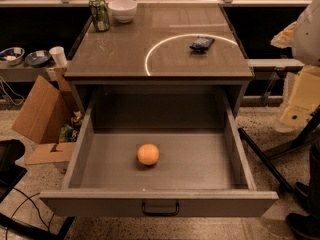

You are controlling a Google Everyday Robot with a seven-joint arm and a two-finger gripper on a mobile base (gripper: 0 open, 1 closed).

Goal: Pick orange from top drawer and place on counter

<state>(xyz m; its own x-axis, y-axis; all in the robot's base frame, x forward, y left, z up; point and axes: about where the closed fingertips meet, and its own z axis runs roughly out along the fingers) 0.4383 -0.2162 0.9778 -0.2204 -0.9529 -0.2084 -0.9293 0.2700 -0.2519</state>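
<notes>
The small round orange fruit (148, 154) lies near the middle of the floor of the pulled-out grey metal top drawer (82, 149). The claw is outside the view, so its state cannot be told.

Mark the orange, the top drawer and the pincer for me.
orange (148, 154), camera view, centre of its skin.
top drawer (100, 204), camera view, front panel left of its handle.
pincer: not in the camera view.

Counter (125, 59) holds can (99, 14), bowl (122, 9) (white), dark object (202, 43).
</notes>
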